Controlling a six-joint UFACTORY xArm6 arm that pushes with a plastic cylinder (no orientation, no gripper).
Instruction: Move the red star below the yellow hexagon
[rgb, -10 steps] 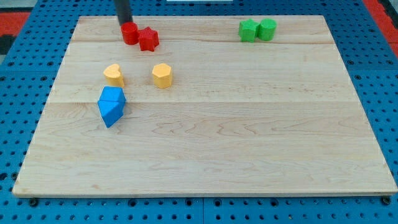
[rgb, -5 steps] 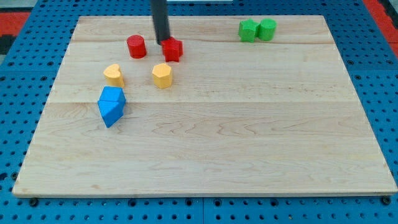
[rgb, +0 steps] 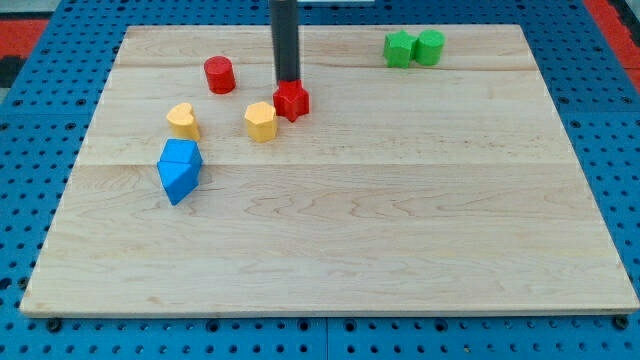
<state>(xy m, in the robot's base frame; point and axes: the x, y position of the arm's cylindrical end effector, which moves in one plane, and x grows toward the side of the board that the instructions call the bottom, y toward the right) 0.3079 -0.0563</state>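
The dark rod comes straight down from the view's top, and my tip (rgb: 289, 84) sits against the upper edge of the red star (rgb: 292, 101). It's a bare rod, holding nothing. The red star lies just to the right of the yellow hexagon (rgb: 261, 121), touching or nearly so; its points are too small to show a heading or long axis. On the wooden board (rgb: 400, 230) I count 2 red blocks, including a red cylinder (rgb: 219, 75), 2 yellow, with a yellow heart (rgb: 183, 120), 2 green blocks (rgb: 415, 47) side by side, and 2 blue blocks (rgb: 179, 169) pressed together.
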